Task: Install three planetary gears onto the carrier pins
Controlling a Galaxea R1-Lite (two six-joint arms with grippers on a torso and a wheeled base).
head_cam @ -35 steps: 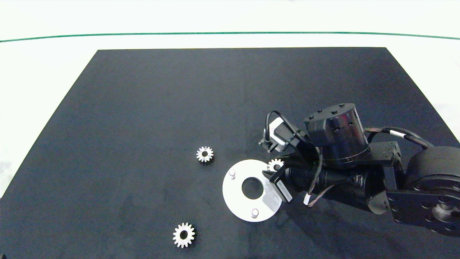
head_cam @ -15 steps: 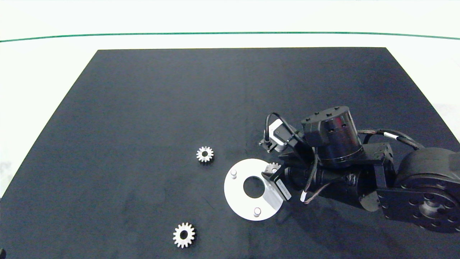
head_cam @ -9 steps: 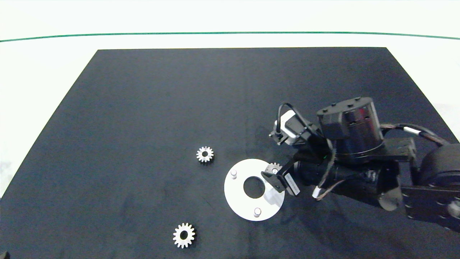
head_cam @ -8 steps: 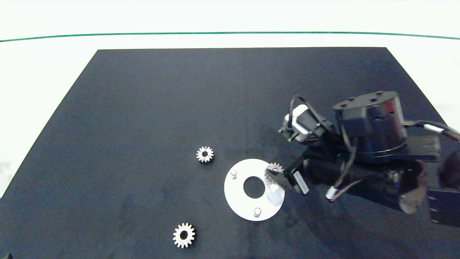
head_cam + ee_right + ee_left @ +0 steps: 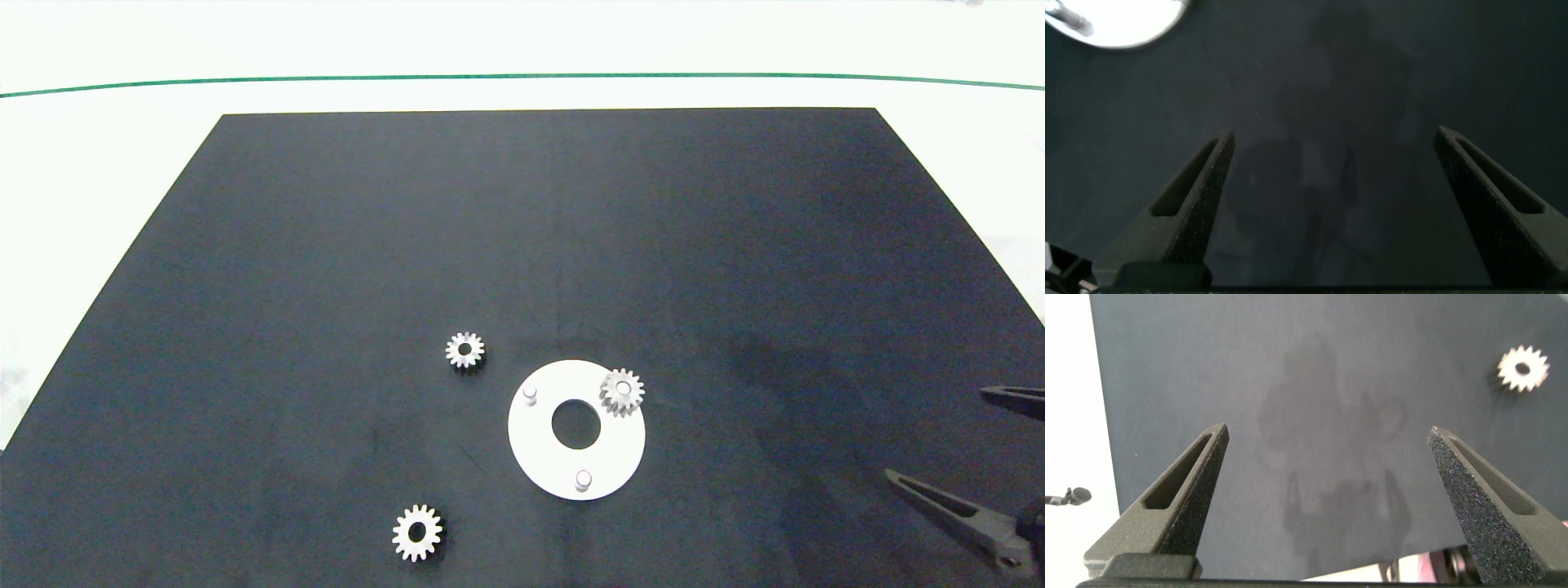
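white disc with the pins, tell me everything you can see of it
The white disc is a flat, matte ring with a large round centre hole, lying on the black mat. Three short pale pins stand on it in a triangle. One carries a silver gear; the other two pins are bare. Neither gripper touches it.

One toothed silver gear [image 5: 622,392] sits on the white disc's [image 5: 539,457] two-o'clock pin, two gears [image 5: 465,350] [image 5: 417,532] lie flat at ten and seven o'clock of the disc, and two pins [image 5: 530,394] [image 5: 582,479] stand bare.
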